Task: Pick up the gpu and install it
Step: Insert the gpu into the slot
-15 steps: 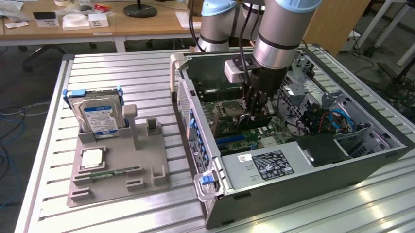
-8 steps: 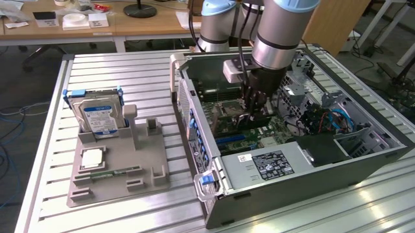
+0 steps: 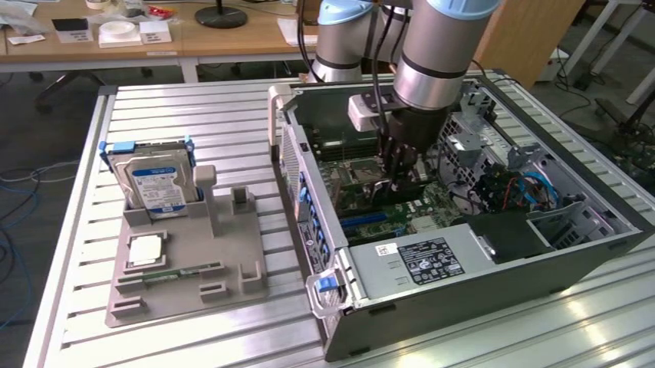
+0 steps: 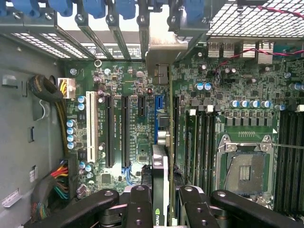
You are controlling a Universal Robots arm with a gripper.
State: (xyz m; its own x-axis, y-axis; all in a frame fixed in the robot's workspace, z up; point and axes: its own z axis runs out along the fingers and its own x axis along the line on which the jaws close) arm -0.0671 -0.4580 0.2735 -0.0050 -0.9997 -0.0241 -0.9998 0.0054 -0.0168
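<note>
My gripper [image 3: 394, 175] reaches down into the open computer case [image 3: 573, 253], over the green motherboard [image 3: 430, 203]. In the wrist view the gripper [image 4: 164, 197] is shut on the gpu [image 4: 160, 166], a thin card seen edge-on between the black fingers [image 4: 138, 204]. The card stands upright and runs towards the rear slot openings, its silver end bracket [image 4: 164, 50] up against them. It lies along the blue expansion slot [image 4: 156, 111]. Whether it is seated in the slot I cannot tell.
Beside the card run black expansion slots [image 4: 109, 130] and a white one [image 4: 90, 126], with an empty CPU socket [image 4: 247, 168] close by. A grey fixture [image 3: 179, 253] at the exterior view's left holds a hard drive [image 3: 156, 184], a chip and a memory stick [image 3: 179, 271]. Cables [image 3: 522, 188] are bunched at the case's right end.
</note>
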